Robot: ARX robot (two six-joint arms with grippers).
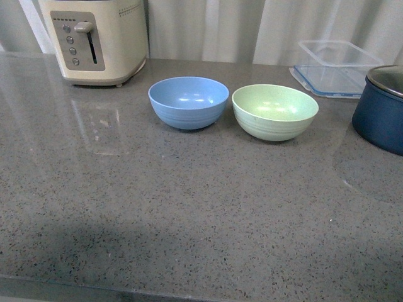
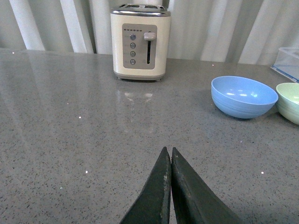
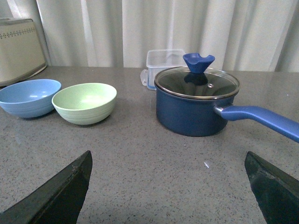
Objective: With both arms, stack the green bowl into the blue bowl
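Shut tight and holding nothing, the left gripper [image 2: 169,150] is seen in the left wrist view with its two dark fingers pressed together above a grey speckled stone counter [image 2: 70,121]. The blue bowl [image 2: 244,97] is set upright on that counter, well apart from the fingers. The green bowl [image 2: 289,100] is cut off by the edge of the picture just beside the blue bowl. A cream toaster [image 2: 140,43] is stood near the blue bowl, towards the pale pleated curtain [image 2: 210,28] by which the counter is backed. Small bright glints and the toaster's reflection are shown on the polished surface.

In the right wrist view the right gripper [image 3: 168,154] is spread wide, with nothing held between its fingers. The green bowl is placed between the blue bowl and a dark navy pot [image 3: 196,112], which is closed by a glass lid [image 3: 196,83] with a blue knob. A clear plastic container [image 3: 163,60] is seen behind the pot, beyond the green bowl from the blue bowl.

In the front view the green bowl is found just right of the blue bowl, with a thin gap between the rims. Both bowls are empty and upright. The toaster is left of the blue bowl and further back. The container and pot are well to its right.
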